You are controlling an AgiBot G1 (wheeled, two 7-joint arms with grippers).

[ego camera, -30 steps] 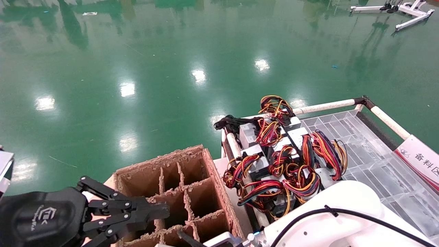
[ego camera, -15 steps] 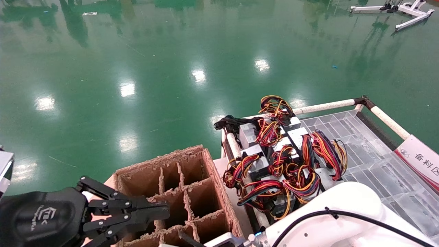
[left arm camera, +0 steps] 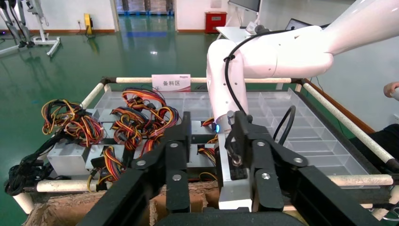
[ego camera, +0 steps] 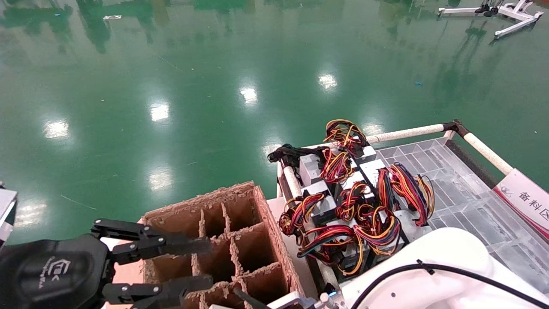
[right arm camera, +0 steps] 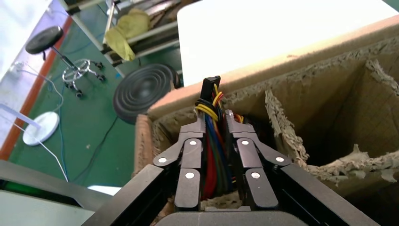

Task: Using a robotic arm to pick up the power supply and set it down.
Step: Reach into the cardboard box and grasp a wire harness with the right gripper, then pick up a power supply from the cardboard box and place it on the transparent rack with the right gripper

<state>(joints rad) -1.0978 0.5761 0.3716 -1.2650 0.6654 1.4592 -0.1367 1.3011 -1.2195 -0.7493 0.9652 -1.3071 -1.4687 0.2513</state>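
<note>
My right tool (right arm camera: 215,155) pinches a power supply's wire bundle (right arm camera: 214,136) above the cardboard divider box (right arm camera: 329,94), carrying it by cables; my left tool (ego camera: 176,266) spreads wide, empty.

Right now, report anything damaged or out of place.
The cardboard box has ragged, torn dividers. A black cable bundle spills over the tray rail. The right gripper pinches coloured wires at the box; the left gripper hovers open.
</note>
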